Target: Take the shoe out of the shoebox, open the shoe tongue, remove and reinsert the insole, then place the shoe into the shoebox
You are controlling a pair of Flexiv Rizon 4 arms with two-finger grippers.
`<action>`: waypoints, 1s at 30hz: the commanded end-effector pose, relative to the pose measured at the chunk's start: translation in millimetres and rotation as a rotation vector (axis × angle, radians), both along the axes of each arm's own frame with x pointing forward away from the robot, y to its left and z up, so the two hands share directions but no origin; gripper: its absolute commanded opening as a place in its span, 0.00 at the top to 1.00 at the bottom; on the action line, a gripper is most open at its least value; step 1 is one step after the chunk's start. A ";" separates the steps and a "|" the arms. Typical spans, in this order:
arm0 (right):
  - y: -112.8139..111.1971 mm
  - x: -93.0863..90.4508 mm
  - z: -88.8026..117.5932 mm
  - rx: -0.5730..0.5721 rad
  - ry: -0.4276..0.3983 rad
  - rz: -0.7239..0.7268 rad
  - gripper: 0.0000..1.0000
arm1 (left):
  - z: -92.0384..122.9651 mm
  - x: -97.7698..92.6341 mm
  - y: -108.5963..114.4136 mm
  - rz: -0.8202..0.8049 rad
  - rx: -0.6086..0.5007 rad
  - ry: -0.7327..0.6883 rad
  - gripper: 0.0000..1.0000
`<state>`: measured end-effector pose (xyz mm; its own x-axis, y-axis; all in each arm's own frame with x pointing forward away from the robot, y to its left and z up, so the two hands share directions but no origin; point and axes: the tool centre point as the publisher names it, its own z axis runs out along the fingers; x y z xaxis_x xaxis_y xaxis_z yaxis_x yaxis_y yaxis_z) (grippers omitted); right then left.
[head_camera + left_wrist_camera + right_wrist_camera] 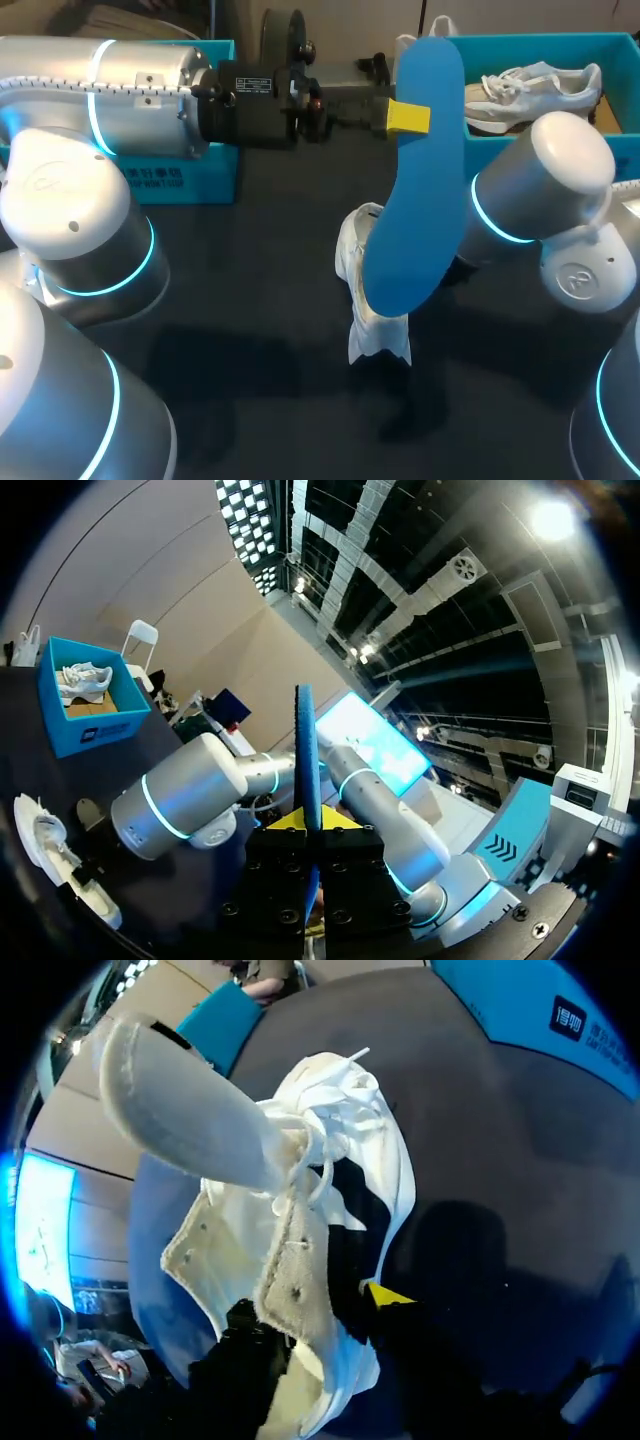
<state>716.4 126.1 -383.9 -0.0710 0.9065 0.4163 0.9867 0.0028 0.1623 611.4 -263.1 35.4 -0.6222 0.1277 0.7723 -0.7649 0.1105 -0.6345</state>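
The left gripper [408, 117] pinches the blue insole [415, 210] near its upper end, with both yellow tips pressed against it. From the left wrist, the insole [305, 740] stands edge-on, rising straight up from between the fingers.

The right gripper [310, 1325] is clamped on the white shoe [340, 1170] at the side wall by its opening. One yellow fingertip [385, 1295] shows on the outer side. The tongue [190, 1110] is folded out ahead of this gripper, away from the opening, with loose laces [320, 1175] at its base.

In the head view the shoe [372, 290] shows against the dark table [200, 380], under the left gripper and partly behind the insole's lower end. Whether it touches the table cannot be told.

A black label with white print [95, 736] sits on the front wall of the blue shoebox [125, 715]. White print also marks the near wall of a second blue box [190, 180] under the left arm.

The held shoe is well apart from both boxes, with dark table between. The insole's top comes near the shoebox's [530, 42] corner.

The shoebox holds a second shoe [540, 88], white, lying lengthwise.
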 end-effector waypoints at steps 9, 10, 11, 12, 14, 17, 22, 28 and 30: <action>-20.8 -26.3 47.1 0.286 0.021 -0.022 0.00 | 0.0 0.0 -0.9 0.000 0.001 0.000 1.00; -23.2 -27.8 50.0 0.314 0.011 -0.025 0.00 | 0.0 0.0 -0.9 0.000 0.001 0.000 1.00; -25.2 -28.8 51.9 0.340 0.005 -0.028 0.00 | 0.0 0.0 -0.9 0.000 0.001 0.000 1.00; -29.3 -30.7 55.2 0.364 0.000 -0.040 0.00 | 0.0 0.0 -0.9 0.000 0.001 0.000 1.00; -33.4 -31.6 61.6 0.394 0.002 -0.035 0.00 | 0.0 0.0 -0.9 0.000 0.001 0.000 1.00; -39.5 -32.2 74.2 0.454 -0.005 -0.026 0.00 | 0.0 0.0 -0.9 0.000 0.001 0.000 1.00; -46.3 -29.6 97.5 0.618 -0.040 0.005 0.00 | 0.0 0.0 -0.9 0.000 0.001 0.000 1.00; -47.0 -28.8 103.2 0.616 -0.037 0.030 0.00 | 0.0 0.0 -0.9 0.000 0.001 0.000 1.00; -47.0 -28.8 103.2 0.616 -0.037 0.030 0.00 | 0.0 0.0 -0.9 0.000 0.001 0.000 1.00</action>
